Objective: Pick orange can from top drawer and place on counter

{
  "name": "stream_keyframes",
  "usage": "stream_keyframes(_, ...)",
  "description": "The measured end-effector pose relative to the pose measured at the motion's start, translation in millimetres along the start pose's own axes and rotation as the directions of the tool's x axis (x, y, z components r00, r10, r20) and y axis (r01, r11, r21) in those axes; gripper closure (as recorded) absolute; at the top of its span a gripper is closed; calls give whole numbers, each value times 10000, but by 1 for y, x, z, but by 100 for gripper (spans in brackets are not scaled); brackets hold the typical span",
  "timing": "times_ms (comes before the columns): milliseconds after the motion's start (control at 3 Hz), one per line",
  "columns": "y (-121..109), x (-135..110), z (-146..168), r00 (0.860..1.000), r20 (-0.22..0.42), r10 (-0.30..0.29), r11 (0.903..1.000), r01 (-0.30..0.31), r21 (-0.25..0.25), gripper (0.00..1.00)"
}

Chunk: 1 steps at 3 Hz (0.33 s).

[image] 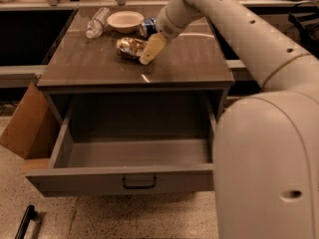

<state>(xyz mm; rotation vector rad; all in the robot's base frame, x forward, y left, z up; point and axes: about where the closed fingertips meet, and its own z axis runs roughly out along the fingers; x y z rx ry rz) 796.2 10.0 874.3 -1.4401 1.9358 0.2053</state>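
The orange can (129, 48), dented and shiny, lies on its side on the counter (94, 68), near the middle toward the back. My gripper (147, 54) hangs just right of the can. One pale finger (152, 48) shows at the can's right end, and the gripper looks open and no longer around the can. The top drawer (75, 180) is pulled out below the counter. Its inside is bare and its dark handle (139, 183) is at the middle of the front panel.
A white bowl (125, 20), a clear plastic bottle (95, 23) and a blue can (147, 27) sit at the back of the counter. A cardboard box (25, 128) leans at the drawer's left. My arm and body (269, 168) fill the right side.
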Motion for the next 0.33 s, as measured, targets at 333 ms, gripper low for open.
stream_keyframes(333,2,34,-33,9983,-78,585,9973,-580,459,0)
